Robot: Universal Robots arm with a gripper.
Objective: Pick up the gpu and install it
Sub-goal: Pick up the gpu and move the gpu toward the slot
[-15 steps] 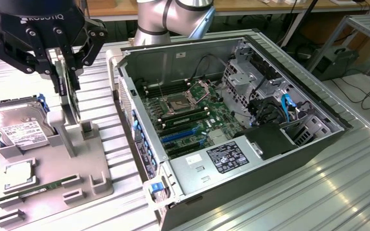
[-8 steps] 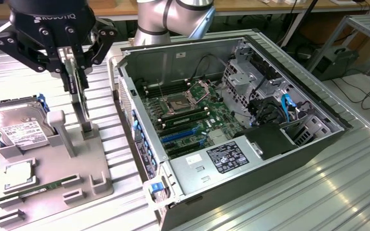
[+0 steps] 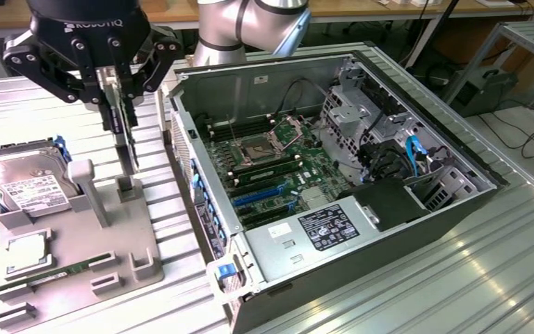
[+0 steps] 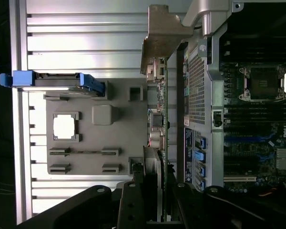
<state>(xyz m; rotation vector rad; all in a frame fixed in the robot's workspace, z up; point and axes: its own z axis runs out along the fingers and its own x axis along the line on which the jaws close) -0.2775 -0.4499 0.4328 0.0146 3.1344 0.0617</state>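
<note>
Over the ribbed metal table (image 3: 452, 278) and grey parts tray (image 3: 72, 268), we see our gripper (image 3: 114, 89) pinching the top of the gpu (image 3: 124, 139), which hangs, long axis horizontal, below its closed jaws, with the open computer case (image 3: 239, 90) just beside it toward the exterior view's right.

Counting now: one robot arm (image 3: 248, 24), one gripper (image 3: 117, 87), one graphics card (image 3: 124, 136). One open computer case (image 3: 452, 229), and one power supply (image 3: 313, 236) inside it. One grey tray (image 3: 137, 240), carrying one hard drive (image 3: 26, 182), one memory stick (image 3: 53, 277), one square processor chip (image 3: 28, 250).
</note>
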